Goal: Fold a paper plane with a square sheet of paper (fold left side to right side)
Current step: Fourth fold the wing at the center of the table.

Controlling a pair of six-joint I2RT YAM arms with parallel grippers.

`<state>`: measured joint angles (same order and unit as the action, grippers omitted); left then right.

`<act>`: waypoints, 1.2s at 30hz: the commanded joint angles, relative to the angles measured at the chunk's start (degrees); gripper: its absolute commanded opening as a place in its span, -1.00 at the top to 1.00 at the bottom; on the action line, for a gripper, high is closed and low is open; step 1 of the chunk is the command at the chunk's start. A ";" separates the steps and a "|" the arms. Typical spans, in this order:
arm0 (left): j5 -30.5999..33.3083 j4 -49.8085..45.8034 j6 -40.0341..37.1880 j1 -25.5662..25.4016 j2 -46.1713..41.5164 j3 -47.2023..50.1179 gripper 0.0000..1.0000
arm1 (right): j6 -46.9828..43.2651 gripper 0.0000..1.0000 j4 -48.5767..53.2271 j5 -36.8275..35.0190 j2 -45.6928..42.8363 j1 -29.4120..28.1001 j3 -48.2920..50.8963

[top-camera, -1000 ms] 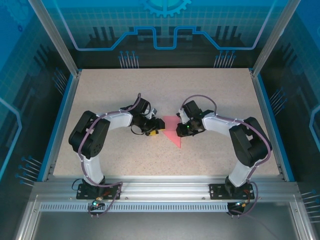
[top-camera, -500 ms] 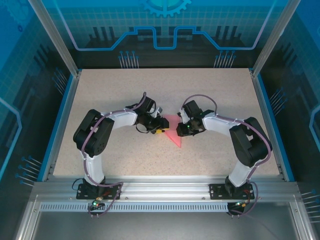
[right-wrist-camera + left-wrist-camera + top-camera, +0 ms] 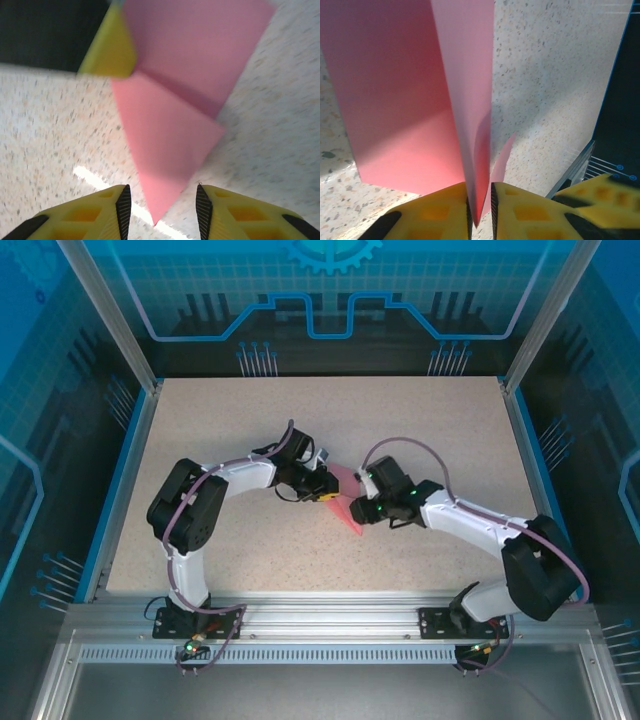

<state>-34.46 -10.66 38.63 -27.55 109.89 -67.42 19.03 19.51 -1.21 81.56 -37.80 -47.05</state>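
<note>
The pink-red paper (image 3: 354,522) lies mid-table, folded into a pointed shape with its tip toward the near edge. In the left wrist view a raised fold of the paper (image 3: 465,100) stands upright and runs down between the yellow fingers of my left gripper (image 3: 480,210), which is shut on it. My left gripper (image 3: 326,490) is at the paper's left side. My right gripper (image 3: 162,205) is open, and the paper's pointed tip (image 3: 160,200) lies flat on the table between its fingers, touching neither. My right gripper (image 3: 360,508) hangs over the paper's right part.
The speckled beige table (image 3: 250,430) spreads free on all sides of the paper. Blue rails (image 3: 128,470) and glass walls close it in left, right and back. A yellow finger (image 3: 112,50) of the left gripper shows in the right wrist view.
My left gripper has moved right onto the paper and closed on its raised fold. My right gripper has opened, and the right arm has stretched out higher and further right.
</note>
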 commanded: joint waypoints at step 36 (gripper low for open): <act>2.00 -7.21 -1.88 3.30 -7.83 -2.13 -0.16 | 0.13 0.82 -1.79 -4.56 12.88 -4.93 -3.81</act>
<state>-31.88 -17.54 38.44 -25.67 107.44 -69.60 19.22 18.31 -8.36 93.54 -42.72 -51.11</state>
